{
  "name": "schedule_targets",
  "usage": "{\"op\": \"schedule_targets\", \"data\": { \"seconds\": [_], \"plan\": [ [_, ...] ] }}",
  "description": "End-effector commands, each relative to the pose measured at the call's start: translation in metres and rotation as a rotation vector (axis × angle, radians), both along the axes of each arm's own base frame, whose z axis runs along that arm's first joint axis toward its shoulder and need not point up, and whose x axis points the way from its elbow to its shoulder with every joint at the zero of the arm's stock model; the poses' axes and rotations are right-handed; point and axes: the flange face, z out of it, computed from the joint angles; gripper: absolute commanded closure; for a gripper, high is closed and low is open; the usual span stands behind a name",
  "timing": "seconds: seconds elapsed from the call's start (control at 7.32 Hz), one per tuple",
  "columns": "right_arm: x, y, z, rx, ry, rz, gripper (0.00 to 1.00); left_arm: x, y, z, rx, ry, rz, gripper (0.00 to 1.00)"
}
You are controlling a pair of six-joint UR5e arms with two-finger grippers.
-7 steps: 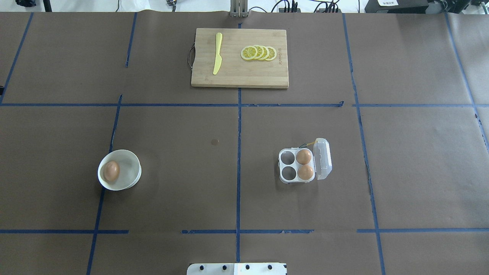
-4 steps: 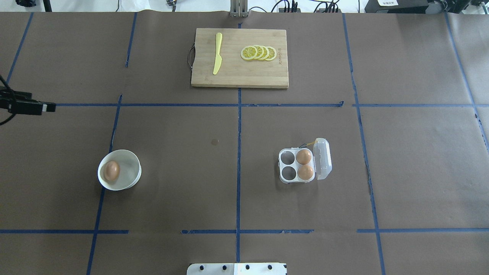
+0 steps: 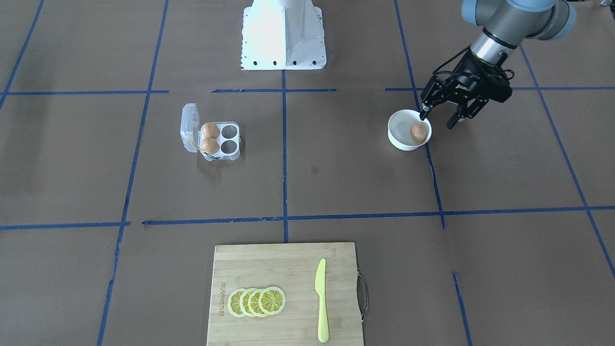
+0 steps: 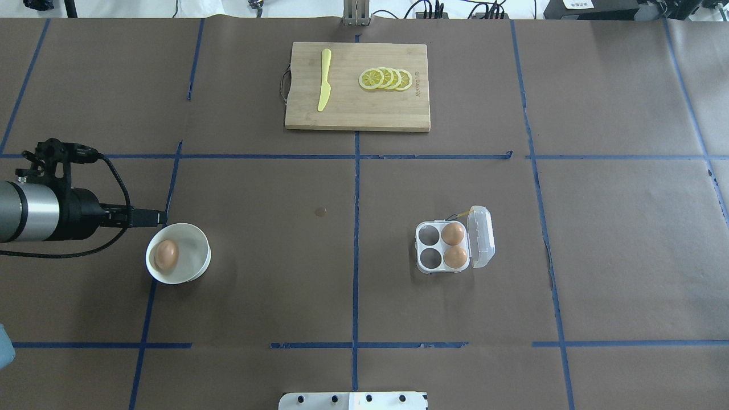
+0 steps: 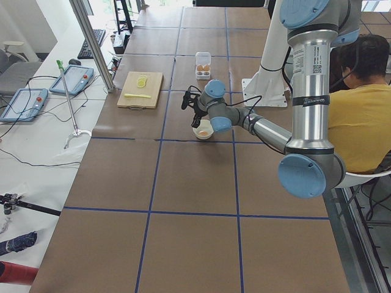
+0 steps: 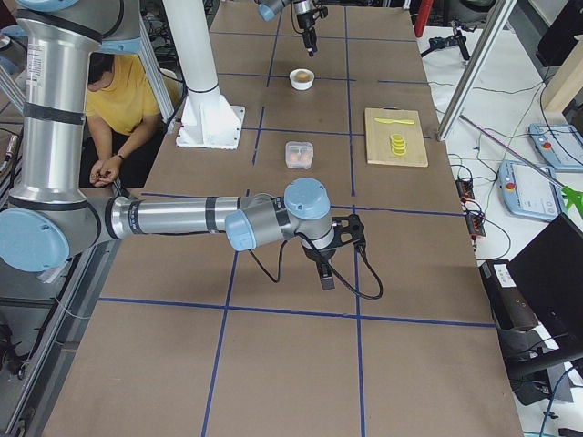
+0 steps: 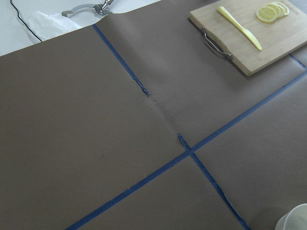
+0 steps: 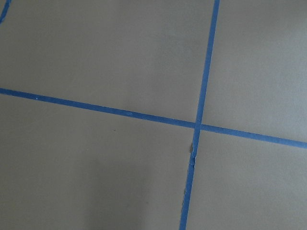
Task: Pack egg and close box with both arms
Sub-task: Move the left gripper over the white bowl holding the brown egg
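Egg (image 3: 418, 131) you're after sits in the white bowl (image 3: 398, 140), on the side nearest your left end effector (image 3: 437, 120), which hangs wide open and empty just off the bowl's rim. Box (image 3: 189, 126) is well apart across the bench (image 3: 336, 192), lid up, 2 more eggs (image 3: 210, 129) inside, 2 cells bare. Right end effector (image 6: 326, 273) only shows side-on, so you can't tell its opening.

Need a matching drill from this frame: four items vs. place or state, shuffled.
1 loose egg
2 box
3 yellow knife
4 left gripper

A on the cutting board
B open, next to the white bowl
C in the white bowl
D lid open, two cells empty

Pairs: 1-C, 2-D, 3-A, 4-B
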Motion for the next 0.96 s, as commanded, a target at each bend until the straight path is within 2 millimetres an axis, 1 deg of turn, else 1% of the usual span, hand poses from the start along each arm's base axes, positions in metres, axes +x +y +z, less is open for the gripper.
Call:
{"op": "schedule_targets", "data": {
  "seconds": [0.0, 0.27, 0.41, 0.68, 0.82],
  "plan": [
    [0.0, 0.001, 0.001, -0.002, 0.0, -0.001, 0.0, 0.029, 0.013, 0.005, -0.042, -0.064, -0.015, 0.21],
    [0.0, 0.001, 0.001, -0.002, 0.0, -0.001, 0.0, 0.07, 0.019, 0.01, -0.051, -0.077, -0.014, 0.22],
    [0.0, 0.001, 0.001, -0.004, -0.001, -0.001, 0.0, 0.078, 0.023, 0.016, -0.06, -0.087, -0.005, 0.25],
    [0.0, 0.001, 0.002, -0.004, 0.0, -0.001, 0.0, 0.077, 0.024, 0.016, -0.057, -0.088, -0.002, 0.26],
    [0.0, 0.001, 0.002, -0.004, -0.001, -0.001, 0.0, 0.072, 0.025, 0.014, -0.051, -0.087, -0.003, 0.26]
  ]
}}
